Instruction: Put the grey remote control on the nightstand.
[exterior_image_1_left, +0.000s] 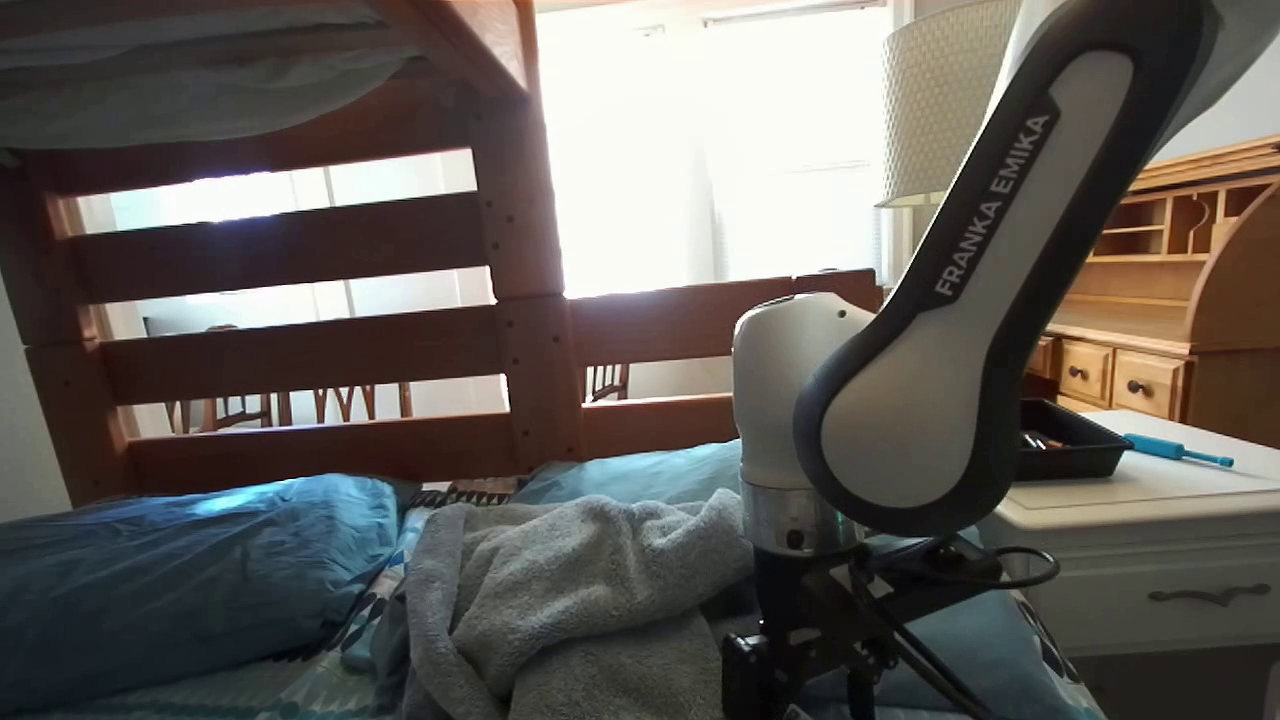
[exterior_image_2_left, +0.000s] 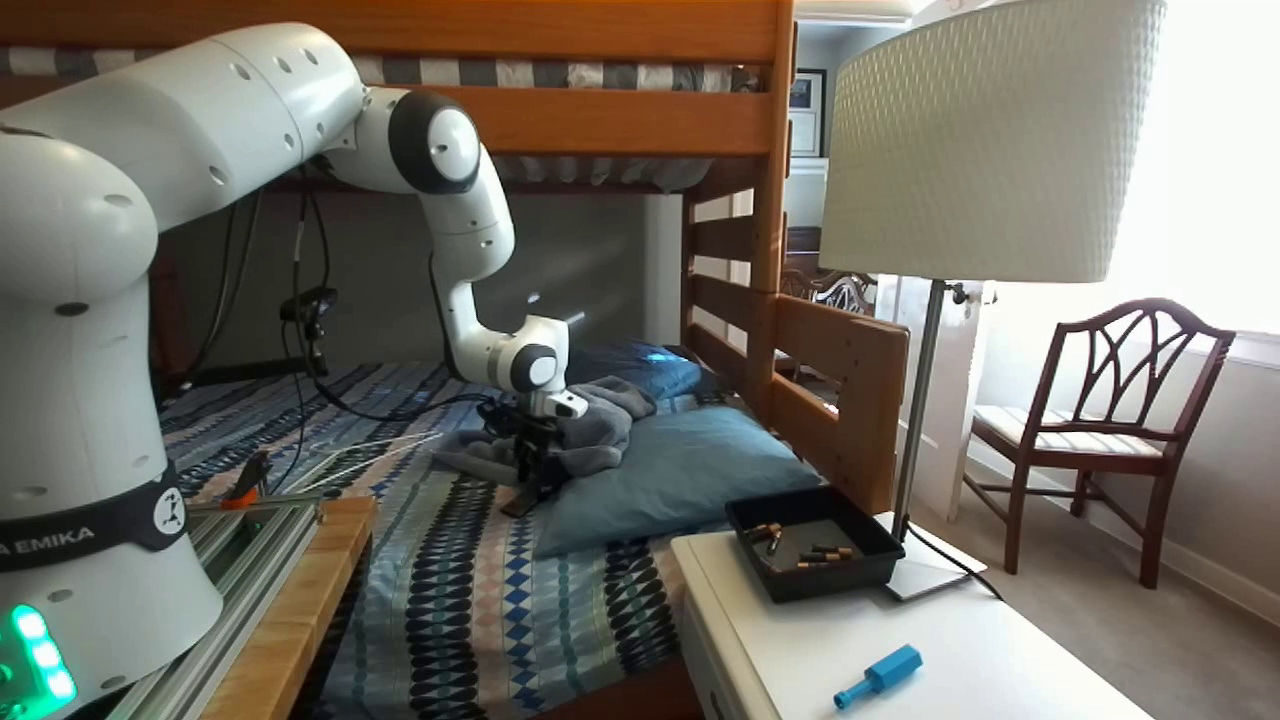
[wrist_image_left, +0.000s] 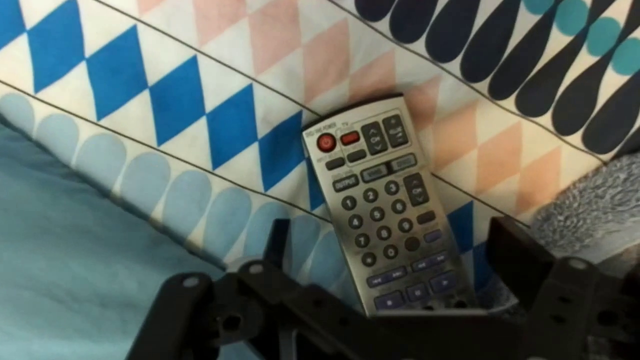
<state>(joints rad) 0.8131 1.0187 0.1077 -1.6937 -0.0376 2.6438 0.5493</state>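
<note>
Grey remote control (wrist_image_left: 385, 210) lies buttons up on the patterned bed sheet (wrist_image_left: 225, 125), and you have the hand (wrist_image_left: 396, 251) right over it, its two fingers (wrist_image_left: 517, 260) spread wide, one to either side of the remote. Its red power button (wrist_image_left: 326, 143) sits near the end away from the hand, whose body hides the lower end. Whether either finger touches it, you can't tell from these views. To one side you've got a teal-blue pillow (wrist_image_left: 75, 250), to the other a crumpled grey blanket (wrist_image_left: 595, 210). Near the pillow, in both exterior views, the nightstand (exterior_image_2_left: 780, 640) carries a black tray (exterior_image_2_left: 835, 580) with batteries (exterior_image_2_left: 832, 552) in it and a blue tool (exterior_image_2_left: 882, 675); a lamp (exterior_image_2_left: 985, 170) stands just beside the tray.
</note>
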